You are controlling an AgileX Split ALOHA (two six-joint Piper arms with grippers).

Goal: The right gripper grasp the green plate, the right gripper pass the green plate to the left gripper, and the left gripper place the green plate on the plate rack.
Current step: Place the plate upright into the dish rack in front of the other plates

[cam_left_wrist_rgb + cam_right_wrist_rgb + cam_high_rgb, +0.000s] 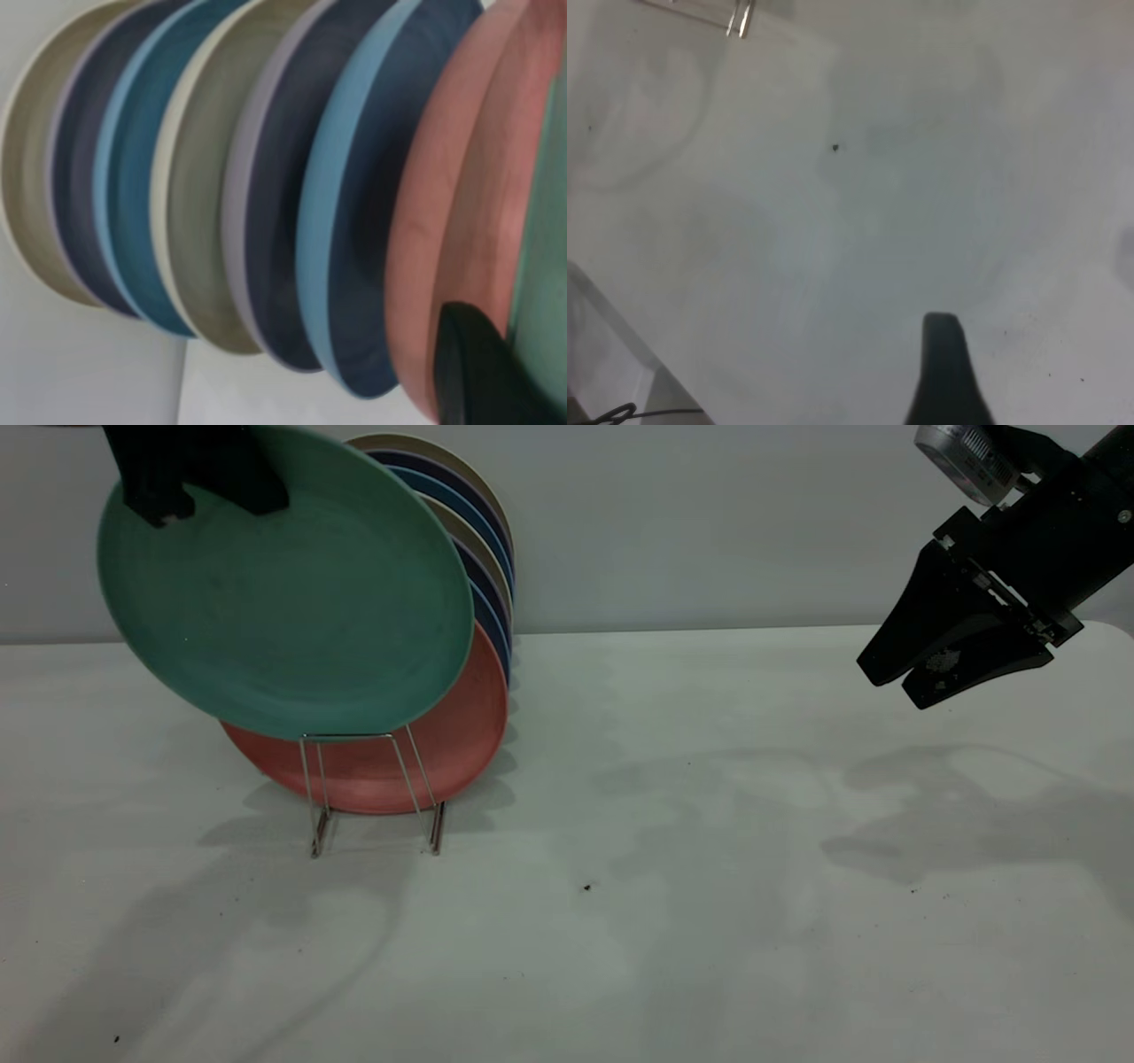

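Observation:
The green plate [283, 593] hangs tilted at the exterior view's upper left, just in front of the salmon-pink plate [443, 744]. Its lower edge is about level with the top of the front loop of the plate rack [312, 797]. My left gripper [208, 500] is shut on the plate's upper rim. In the left wrist view one black finger [474, 372] lies against the green plate [545, 266], next to the pink plate [461, 195]. My right gripper [897, 691] hangs open and empty, high over the table at the far right. One of its fingers [943, 363] shows over bare table.
Several plates, dark blue [483, 584], lighter blue and beige [425, 447], stand upright in the rack behind the pink one. They fill the left wrist view [275, 204]. A rack foot [740, 18] shows in the right wrist view. The white table [709, 868] has small dark specks.

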